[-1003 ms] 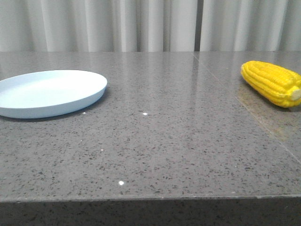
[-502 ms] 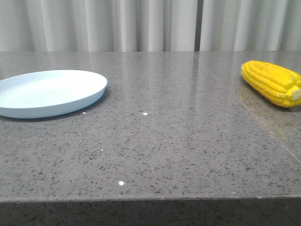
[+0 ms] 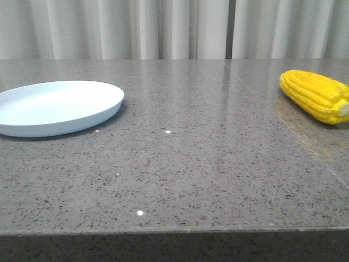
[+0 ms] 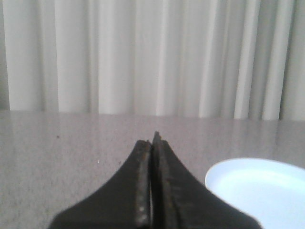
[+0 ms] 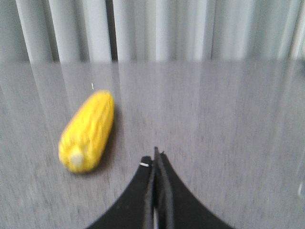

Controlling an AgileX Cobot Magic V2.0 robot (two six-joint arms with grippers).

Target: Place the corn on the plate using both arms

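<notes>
The yellow corn (image 3: 316,96) lies on the grey stone table at the far right, pale stub end toward the front. It also shows in the right wrist view (image 5: 88,131), blurred, apart from my right gripper (image 5: 155,157), which is shut and empty. The pale blue plate (image 3: 54,107) rests at the left of the table and holds nothing. Its rim shows in the left wrist view (image 4: 214,174), beside my left gripper (image 4: 152,140), which is shut and empty. Neither gripper shows in the front view.
White curtains (image 3: 174,27) hang behind the table. The table's front edge (image 3: 174,232) runs across the bottom of the front view. A seam in the stone top (image 3: 283,120) runs from the back toward the front right, near the corn.
Nothing differs in the front view; the corn and plate lie as before.
</notes>
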